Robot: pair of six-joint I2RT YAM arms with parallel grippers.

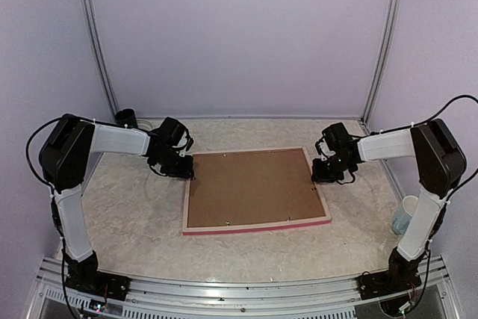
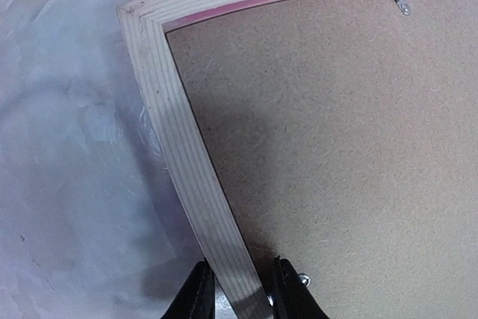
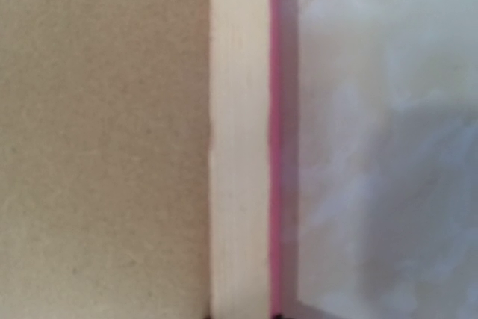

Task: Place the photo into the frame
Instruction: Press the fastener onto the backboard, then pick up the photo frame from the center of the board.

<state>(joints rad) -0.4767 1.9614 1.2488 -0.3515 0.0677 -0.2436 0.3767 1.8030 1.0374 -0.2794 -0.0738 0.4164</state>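
Scanning L to R in the top view, we see the L pincer [image 1: 184,166] at the 10 o'clock corner of the frame [image 1: 254,227], on its left rail. The L wrist cam shows both fingers [image 2: 196,296] straddling that pale wood rail, one on the outer side and one over the brown backing board [image 1: 250,187]. They're loose round it.

The frame lies flat, back up, in the middle of the counter [image 1: 127,214]. Its pink edge shows along the 6 o'clock side and the board fills it. A small metal tab [image 2: 403,4] sits on the board nr the top rail.

The R pincer [image 1: 328,171] is at the frame's 2 o'clock, against the right rail. The R wrist cam is blurred, w/ the rail running down the middle and pink on its 3 o'clock side. It's clenched.

A pale cup [image 1: 404,214] stands at 4 o'clock, well apart from the frame.
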